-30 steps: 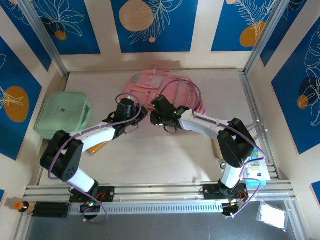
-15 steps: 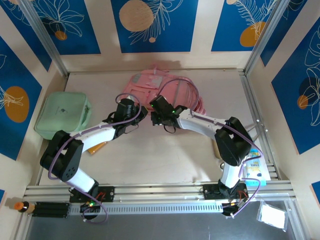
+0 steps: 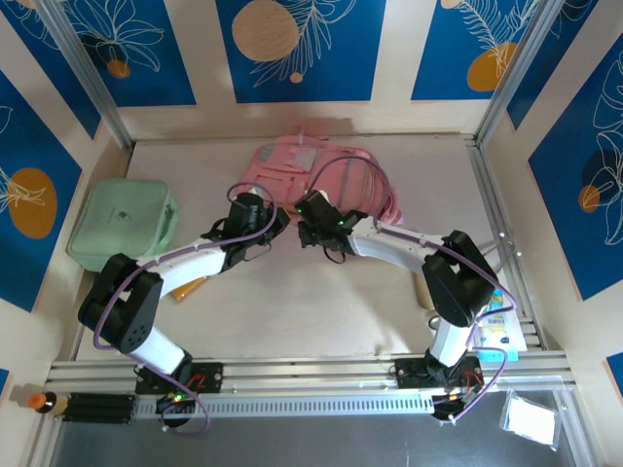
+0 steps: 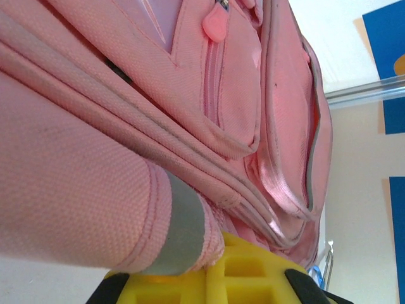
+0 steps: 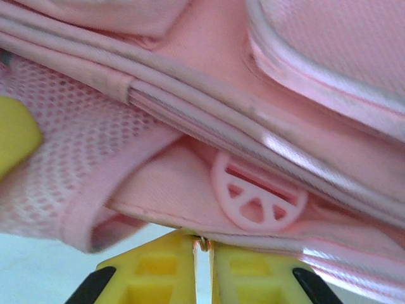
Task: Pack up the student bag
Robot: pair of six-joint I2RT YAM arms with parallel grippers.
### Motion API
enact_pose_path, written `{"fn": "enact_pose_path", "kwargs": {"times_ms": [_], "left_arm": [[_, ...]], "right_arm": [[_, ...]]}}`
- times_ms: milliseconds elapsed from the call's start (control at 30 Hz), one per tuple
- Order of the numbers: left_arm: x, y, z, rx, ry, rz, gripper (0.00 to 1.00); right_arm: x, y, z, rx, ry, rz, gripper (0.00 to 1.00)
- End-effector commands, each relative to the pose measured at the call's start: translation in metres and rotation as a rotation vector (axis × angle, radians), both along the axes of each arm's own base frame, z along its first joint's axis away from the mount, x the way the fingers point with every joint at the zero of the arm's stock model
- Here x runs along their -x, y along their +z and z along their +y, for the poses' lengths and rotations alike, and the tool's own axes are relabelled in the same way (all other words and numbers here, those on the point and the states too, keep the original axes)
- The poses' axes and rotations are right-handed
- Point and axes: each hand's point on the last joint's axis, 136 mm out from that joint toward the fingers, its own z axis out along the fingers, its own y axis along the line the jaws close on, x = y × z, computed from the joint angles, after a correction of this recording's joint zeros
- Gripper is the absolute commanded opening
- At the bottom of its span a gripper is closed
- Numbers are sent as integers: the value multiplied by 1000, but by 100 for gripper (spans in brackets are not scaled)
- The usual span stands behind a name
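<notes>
At the far middle of the table lies the student bag, a soft pink fabric backpack with grey patches, its pink straps looping off to the right. Both arms reach in to its near edge, where the left pincer and the right pincer sit close together.

The only print is on a blue-and-white packet at the near right, and it is too small to read.

From the left wrist, the bag shows woven pink cloth with grey-piped pocket edges and a pink zipper pull. A rolled pink hem with a grey band runs down into the yellow fingers, which are closed on it.

From the right wrist, pink mesh meets smooth pink fabric carrying a round pink rubber tag with cut-out slots. The yellow fingers stand almost together, nipping the thin lower edge of that flap.

A mint-green case rests at the left, well apart from the bag.
</notes>
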Motion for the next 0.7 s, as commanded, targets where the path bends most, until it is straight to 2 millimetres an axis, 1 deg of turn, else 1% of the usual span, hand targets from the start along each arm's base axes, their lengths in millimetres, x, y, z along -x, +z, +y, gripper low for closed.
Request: {"fn": "enact_pose_path", "kwargs": {"times_ms": [0,100,200,233,300,400,500,667], "left_arm": [[-8,39,0,48,14,-113,0],[-9,39,0,47,14,-115,0],[-9,40,-2,50,4,-118,0],[-9,40,-3,53,2,-119,0],[-9,40,-5,56,-7,-117,0],[-10,41,-7,58,-13,-116,0],[-10,41,-8,58,-16,-114,0],[-10,41,-8,58,-19,-113,0]], "right_arm": [[-1,-6,-62,133,-131,-22,12],[6,-12,-89,152,-203,-6,13],[7,-14,-96,152,-213,0,14],[7,-12,-93,142,-197,-3,16],[4,-12,-81,114,-138,-4,19],[0,-11,-70,88,-101,2,26],[-4,-13,-69,96,-101,8,27],[-6,-17,-70,101,-97,13,26]]}}
